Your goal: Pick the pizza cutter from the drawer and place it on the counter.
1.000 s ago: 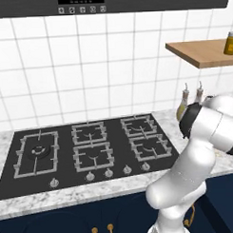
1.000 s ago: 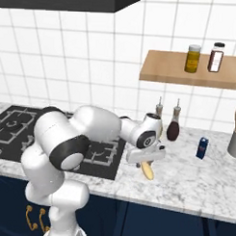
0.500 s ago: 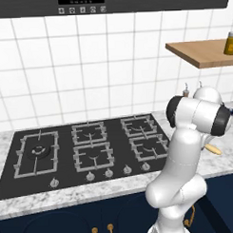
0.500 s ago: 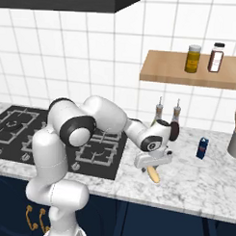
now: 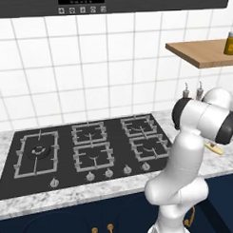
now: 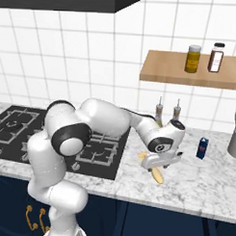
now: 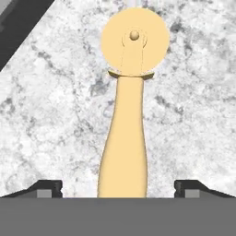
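Observation:
The pizza cutter (image 7: pixel 123 138) is a yellow-tan utensil with a round wheel at its far end, lying flat on the white-and-grey speckled counter (image 7: pixel 50 115). My gripper (image 7: pixel 117 188) is open just above its handle. The two dark fingertips (image 7: pixel 46 186) stand wide apart on either side of the handle and touch nothing. In the right base view the gripper (image 6: pixel 156 166) points down over the pizza cutter (image 6: pixel 158 176), to the right of the hob. The left base view shows an end of the pizza cutter (image 5: pixel 214 148) past the arm's elbow.
The black hob (image 6: pixel 23 131) lies left of the cutter. Two bottles (image 6: pixel 159 114) stand at the wall behind the hand, and a small blue box (image 6: pixel 202 148) and a utensil holder (image 6: pixel 235 138) sit to the right. A wooden shelf (image 6: pixel 165 73) with jars hangs above.
The arm swung right and lowered the cutter onto the counter. The jaws then opened and let go of it.

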